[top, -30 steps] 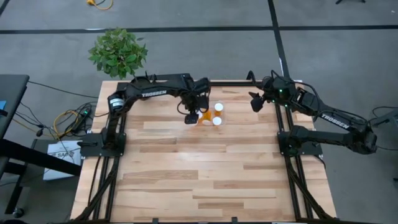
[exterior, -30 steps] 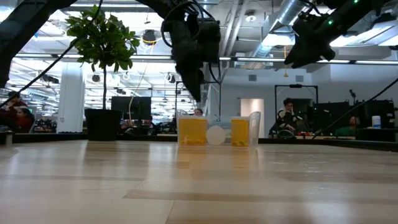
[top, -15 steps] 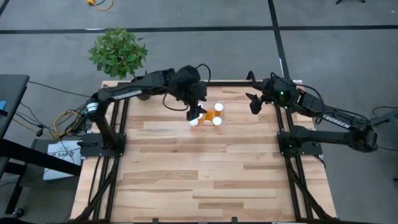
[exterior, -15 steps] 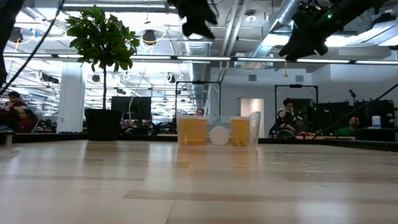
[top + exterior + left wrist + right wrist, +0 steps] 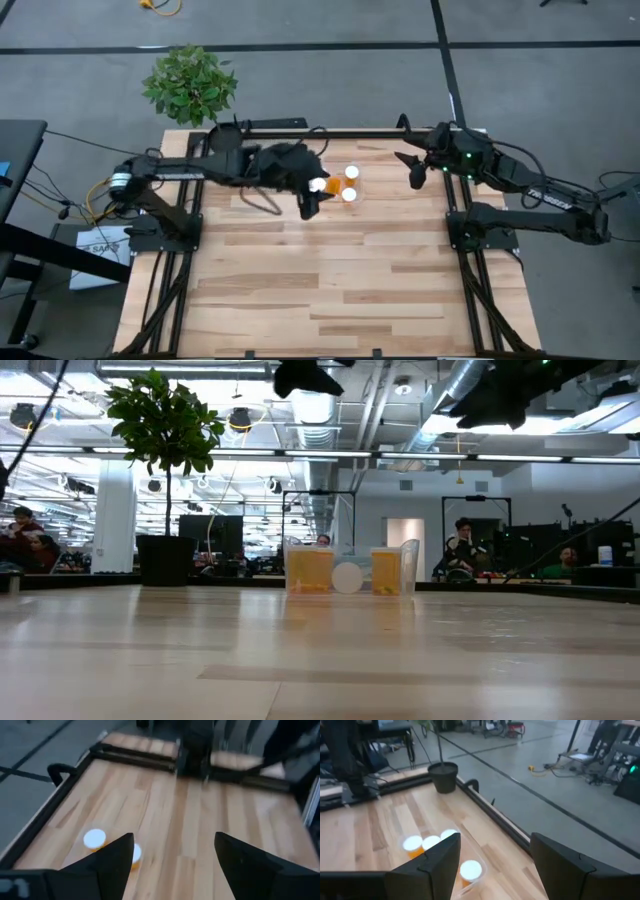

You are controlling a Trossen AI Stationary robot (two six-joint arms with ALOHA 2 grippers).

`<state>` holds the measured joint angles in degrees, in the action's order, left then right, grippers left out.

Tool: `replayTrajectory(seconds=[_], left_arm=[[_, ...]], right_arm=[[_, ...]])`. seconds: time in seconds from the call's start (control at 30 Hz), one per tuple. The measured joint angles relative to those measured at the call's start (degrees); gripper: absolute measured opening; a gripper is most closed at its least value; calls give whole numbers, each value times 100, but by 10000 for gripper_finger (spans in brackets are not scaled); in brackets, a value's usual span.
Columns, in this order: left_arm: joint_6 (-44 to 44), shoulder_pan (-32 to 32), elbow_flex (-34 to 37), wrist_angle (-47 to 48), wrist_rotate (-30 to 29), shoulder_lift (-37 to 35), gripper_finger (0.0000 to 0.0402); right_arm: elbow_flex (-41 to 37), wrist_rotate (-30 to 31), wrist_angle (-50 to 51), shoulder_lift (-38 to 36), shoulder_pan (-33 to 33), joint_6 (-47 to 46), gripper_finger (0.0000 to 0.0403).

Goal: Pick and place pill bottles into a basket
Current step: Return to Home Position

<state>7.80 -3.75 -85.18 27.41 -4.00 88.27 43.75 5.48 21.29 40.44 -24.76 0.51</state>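
Observation:
Several pill bottles with white caps and orange bodies (image 5: 349, 195) stand close together in the clear basket (image 5: 409, 562) near the table's far edge; they also show in the low view (image 5: 309, 572) and the right wrist view (image 5: 431, 842). One bottle lies on its side, cap toward the near edge (image 5: 347, 577). My left gripper (image 5: 309, 203) is open and empty, high above the table just left and near of the basket. My right gripper (image 5: 415, 172) is open and empty, raised at the far right, its fingers pointing toward the basket.
A potted plant (image 5: 190, 85) stands on the table's far left corner, its dark pot showing in the low view (image 5: 165, 560). Black frame rails (image 5: 380, 132) run along the far edge. Bare wood (image 5: 330, 280) stretches from the basket to the near edge.
My left gripper has risen from just over the basket's left bottles. The bottles stand as they did. My right gripper has shifted slightly at the far right.

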Motion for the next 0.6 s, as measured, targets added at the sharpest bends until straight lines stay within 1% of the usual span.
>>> replayTrajectory(seconds=[0.17, 0.33, 0.5, 0.6], left_arm=[[643, 258, 1802, -1626, -347, -967, 268], [934, 499, 3234, -2685, -840, -1958, 268], [964, 525, 4278, -3033, -893, -3102, 268], [964, 521, 4774, -3045, -891, -3853, 268]], right_arm=[[0, 2, 17, -262, 1, 2, 234], [0, -200, 309, -380, 1, 1, 234], [0, -236, 1207, -378, 1, -64, 234], [0, -249, 1296, -375, 1, -539, 234]])
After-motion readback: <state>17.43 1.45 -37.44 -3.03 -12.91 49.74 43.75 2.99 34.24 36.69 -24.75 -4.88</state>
